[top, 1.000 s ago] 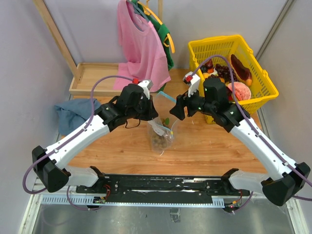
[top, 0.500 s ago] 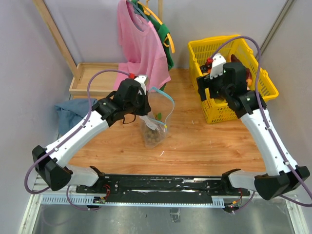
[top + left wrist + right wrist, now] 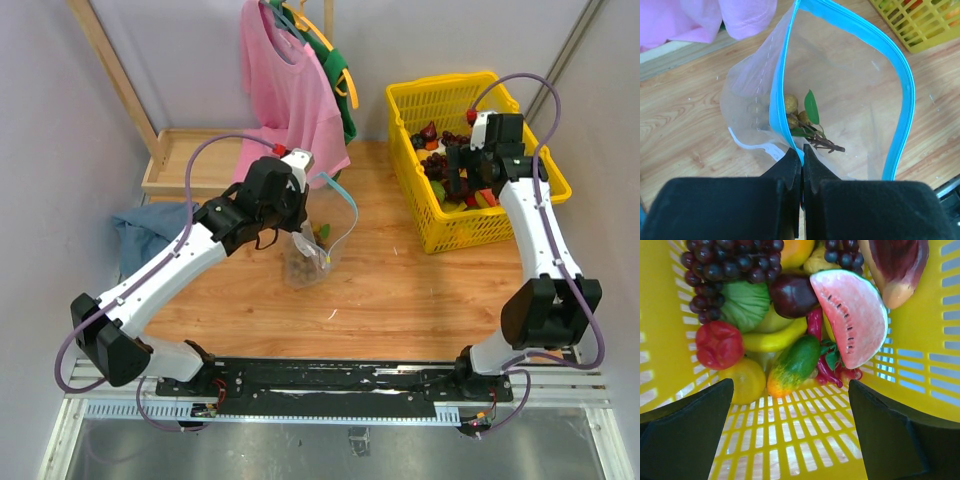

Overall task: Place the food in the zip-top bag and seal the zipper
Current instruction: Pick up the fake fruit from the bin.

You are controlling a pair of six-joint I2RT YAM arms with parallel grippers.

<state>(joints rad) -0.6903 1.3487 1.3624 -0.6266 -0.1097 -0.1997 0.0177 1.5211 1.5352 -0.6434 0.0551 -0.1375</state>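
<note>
My left gripper (image 3: 802, 150) is shut on the teal-blue zipper strip (image 3: 903, 85) of the clear zip-top bag (image 3: 310, 255) and holds its mouth open above the table. A tan berry cluster (image 3: 796, 114) with a green leaf lies inside the bag. My right gripper (image 3: 790, 390) is open and empty inside the yellow basket (image 3: 530, 215), above the food: a green-orange mango (image 3: 792, 365), a yellow fruit (image 3: 745, 381), a red pepper (image 3: 717, 344), a banana (image 3: 772, 337), a watermelon slice (image 3: 852, 315), purple grapes (image 3: 720, 265) and red chillies (image 3: 827, 367).
A pink shirt (image 3: 285, 90) hangs at the back over a wooden tray (image 3: 185, 160). A blue cloth (image 3: 150, 232) lies at the left. The basket walls (image 3: 940, 365) close in on both sides of my right gripper.
My right arm swung from beside the bag to the basket and now reaches down into it. My left gripper kept its hold on the bag, which shifted slightly.
</note>
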